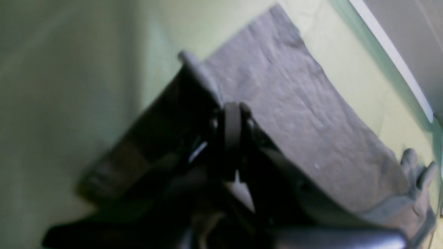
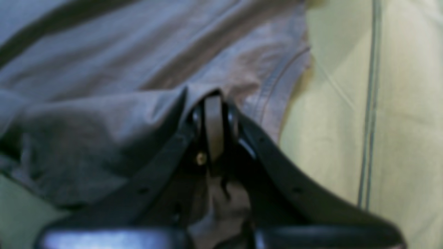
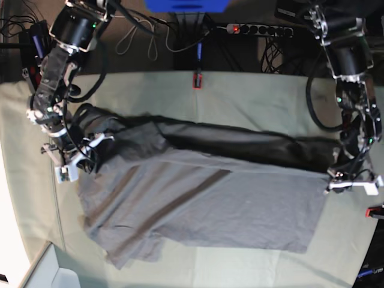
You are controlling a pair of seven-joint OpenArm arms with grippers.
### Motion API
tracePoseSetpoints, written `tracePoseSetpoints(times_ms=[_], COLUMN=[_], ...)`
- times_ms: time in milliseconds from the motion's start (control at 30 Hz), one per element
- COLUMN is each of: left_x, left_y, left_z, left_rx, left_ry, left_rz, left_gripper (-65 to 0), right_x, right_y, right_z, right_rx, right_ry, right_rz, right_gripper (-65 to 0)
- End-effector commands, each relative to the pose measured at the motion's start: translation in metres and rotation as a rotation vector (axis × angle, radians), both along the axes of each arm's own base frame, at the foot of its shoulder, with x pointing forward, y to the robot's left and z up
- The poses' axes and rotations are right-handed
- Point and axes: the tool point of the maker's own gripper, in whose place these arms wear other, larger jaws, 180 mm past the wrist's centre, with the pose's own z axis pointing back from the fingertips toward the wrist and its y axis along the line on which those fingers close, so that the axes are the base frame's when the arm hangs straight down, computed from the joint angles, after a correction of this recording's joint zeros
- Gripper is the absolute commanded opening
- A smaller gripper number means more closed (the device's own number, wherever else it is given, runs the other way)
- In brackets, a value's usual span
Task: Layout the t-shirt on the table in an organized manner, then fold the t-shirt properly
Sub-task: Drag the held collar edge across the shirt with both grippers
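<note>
Because each claw pinches one end of the single dark grey t-shirt, the cloth hangs stretched between them across the worktop, apparently so one long side can be lifted and carried over in a lengthwise fold. Left claw is clamped on the hem end, right claw on the shoulder near the sleeve. Count: one shirt, two arms, one red clamp at the far edge.

A robotics lab: cloth-covered table, power strip and loose cables behind.
</note>
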Motion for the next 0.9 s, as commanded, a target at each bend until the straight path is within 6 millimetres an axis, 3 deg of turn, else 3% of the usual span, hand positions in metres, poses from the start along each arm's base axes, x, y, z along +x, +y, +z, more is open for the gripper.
tracePoseSetpoints(times_ms=[0,133,433,600,700,800,867], left_x=[0.016,0.028,0.044,0.046,0.044,0.039,0.037], left_y=[0.006,0.001,0.01,0.013,0.013,0.016,0.016], left_z=[0.022,0.017,0.037,0.04,0.034,0.02,0.016], left_rx=[0.026,0.007,0.017,0.021,0.017,0.0,-0.003], left_ry=[-0.058,-0.042,-0.081,-0.084,-0.068,-0.034,-0.025], left_rz=[0.001,-0.007,0.002,0.006,0.01,0.023,0.026], left_gripper=[-64.5,-64.5,-64.5,-63.0,-52.4,-36.1,-30.1], right_x=[0.014,0.024,0.043,0.046,0.043,0.043,0.042], right_y=[-0.004,-0.005,-0.005,0.004,0.003,0.002,0.002], right_z=[0.016,0.014,0.022,0.004,-0.012,-0.014,-0.014], right_rx=[0.005,0.013,-0.013,0.006,-0.036,-0.057,-0.054], right_ry=[-0.062,-0.056,-0.068,-0.016,0.044,0.054,0.053], right_rz=[-0.004,0.003,0.011,0.044,0.079,0.085,0.084], right_gripper=[-65.0,-65.0,-65.0,-65.0,-60.5,-52.3,-47.1])
